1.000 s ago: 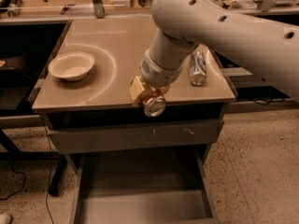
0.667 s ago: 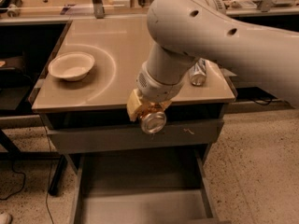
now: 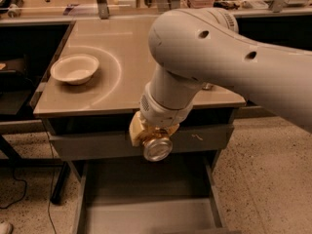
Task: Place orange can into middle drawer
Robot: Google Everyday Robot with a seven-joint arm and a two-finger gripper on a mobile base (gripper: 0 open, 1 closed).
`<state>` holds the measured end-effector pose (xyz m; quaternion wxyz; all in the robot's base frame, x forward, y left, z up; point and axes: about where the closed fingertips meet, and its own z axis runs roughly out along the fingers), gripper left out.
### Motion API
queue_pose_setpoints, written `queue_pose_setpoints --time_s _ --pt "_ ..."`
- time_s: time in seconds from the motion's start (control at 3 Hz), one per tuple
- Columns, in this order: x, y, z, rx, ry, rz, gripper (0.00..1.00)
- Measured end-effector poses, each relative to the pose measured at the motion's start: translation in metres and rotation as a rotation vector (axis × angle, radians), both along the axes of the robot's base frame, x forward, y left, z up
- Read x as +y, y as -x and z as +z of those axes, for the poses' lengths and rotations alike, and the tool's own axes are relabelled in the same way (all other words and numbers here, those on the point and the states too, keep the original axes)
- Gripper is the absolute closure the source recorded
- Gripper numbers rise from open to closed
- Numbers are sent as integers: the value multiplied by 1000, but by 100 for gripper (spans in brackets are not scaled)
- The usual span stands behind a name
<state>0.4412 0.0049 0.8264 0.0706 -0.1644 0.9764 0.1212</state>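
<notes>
My gripper [image 3: 152, 139] hangs in front of the table's front edge, its pale yellow fingers [image 3: 137, 132] shut on the orange can [image 3: 157, 149]. The can's round silver end shows, facing the camera; its sides are partly hidden by the fingers. The can hangs above the open middle drawer [image 3: 146, 213], a wide shallow grey drawer pulled out below the table, with a bare flat floor. My large white arm covers the right half of the table.
A white bowl [image 3: 74, 68] sits on the tan tabletop [image 3: 117, 43] at the left. A shut grey drawer front with pale scratches [image 3: 204, 136] lies just behind the can. A sliver of the silver-grey can [image 3: 207, 87] shows behind my arm. Speckled floor lies to the right.
My gripper has carried the can forward off the tabletop edge, so it now hangs before the upper drawer front over the open drawer. My arm now hides the silver-grey can.
</notes>
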Motion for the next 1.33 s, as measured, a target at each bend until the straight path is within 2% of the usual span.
queue_pose_setpoints --time_s 0.33,0.67,1.0,1.33 --pt "5 15 -22 60 -43 -32 100" --pt "12 44 -76 177 -122 -106 100" --pt "10 65 -134 257 -180 -179 100" --pt "10 65 -134 257 -180 -179 100"
